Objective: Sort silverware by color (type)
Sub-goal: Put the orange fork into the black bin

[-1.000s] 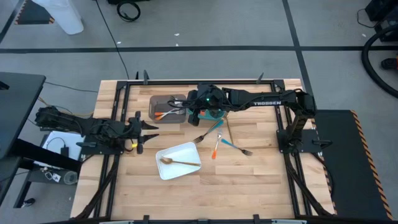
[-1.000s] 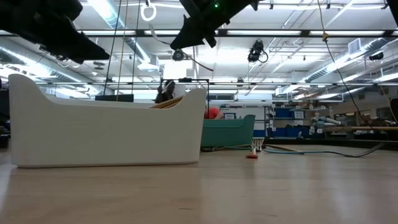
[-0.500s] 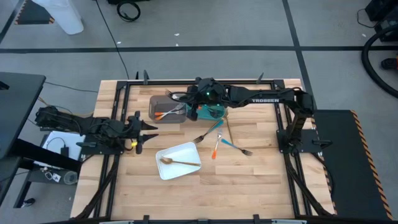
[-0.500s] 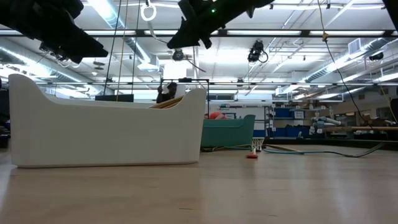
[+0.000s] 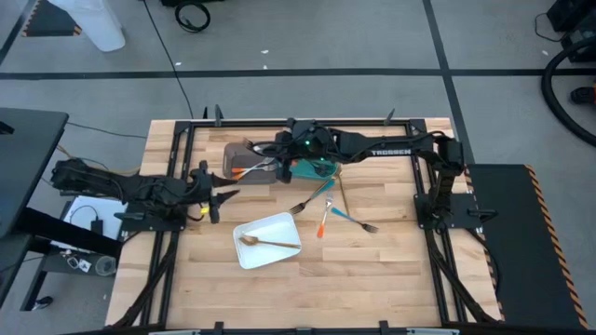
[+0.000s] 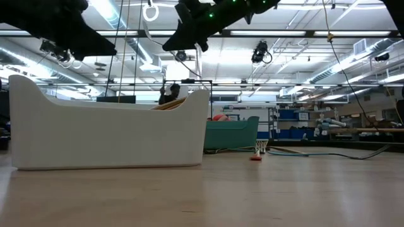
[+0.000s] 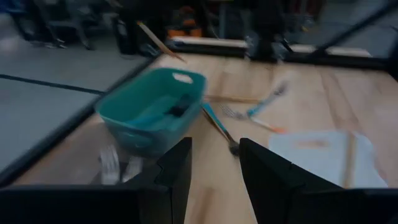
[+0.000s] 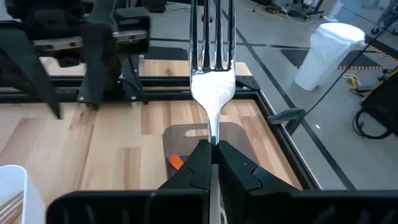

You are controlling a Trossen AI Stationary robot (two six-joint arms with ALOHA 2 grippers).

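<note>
My right gripper [image 5: 279,154] hangs above the grey bin [image 5: 244,161], shut on a fork whose silver head [image 8: 211,74] sticks out ahead of it. The grey bin holds orange-handled pieces [image 8: 176,162]. Beside it stands the teal bin [image 5: 314,168]. Loose silverware lies flat on the table: two teal forks [image 5: 322,190], an orange one [image 5: 323,221] and a gold one [image 5: 343,194]. A gold spoon [image 5: 268,244] lies in the white tray [image 5: 279,223]. My left gripper [image 5: 213,194] waits open at the table's left side. My right gripper pinches the fork between its two fingers at the neck [image 8: 212,142], just behind the head. The fork runs along the fingers, with the tines [image 8: 211,31] pointing straight ahead of them. It is lifted clear above the grey bin. The fingers hide its handle.
The black frame rails [image 5: 279,123] run round the wooden table top. The white tray sits toward the near middle. In the left wrist view the teal bin [image 7: 152,112] is ahead, with loose pieces [image 7: 261,109] to the right of it. Bare wood lies near the table's near edge [image 5: 372,288].
My right gripper has hardly moved. It has stayed shut on the fork throughout. The pieces on the table and in the tray have kept still.
</note>
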